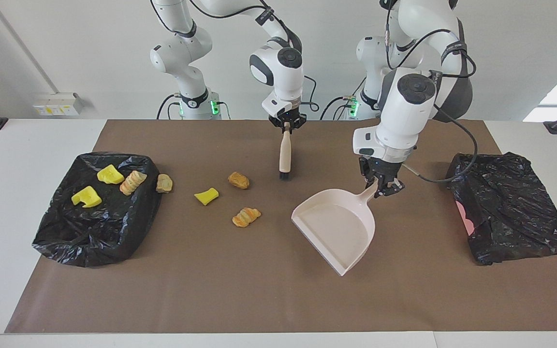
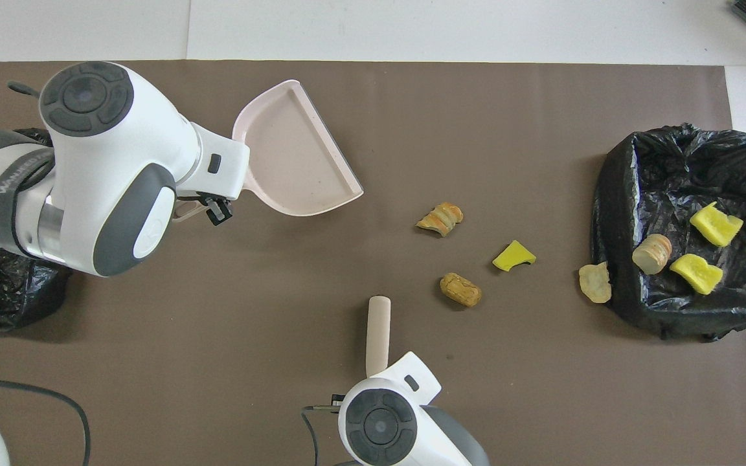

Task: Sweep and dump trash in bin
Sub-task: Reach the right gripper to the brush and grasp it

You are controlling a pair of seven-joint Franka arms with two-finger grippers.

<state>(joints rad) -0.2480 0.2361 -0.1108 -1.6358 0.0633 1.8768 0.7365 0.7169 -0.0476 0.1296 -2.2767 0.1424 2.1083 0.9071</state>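
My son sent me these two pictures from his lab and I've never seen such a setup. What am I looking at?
Two white robot arms work at a table with a brown mat. One picture faces the robots; the other looks down from above them. The left gripper holds a beige dustpan by its handle. The right gripper holds a small brush, bristles down. Four scraps of trash lie on the mat; three more sit in a black-lined bin at the right arm's end. A second black bag lies at the left arm's end.

A brown mat [image 1: 240,295] covers the white table [image 1: 22,159]. Black bin liners [image 1: 90,227] hold bright yellow wedges [image 1: 86,196]; tan, orange-striped chunks [image 1: 246,216] lie mid-frame beside a pale pink-beige dustpan [image 1: 336,227].
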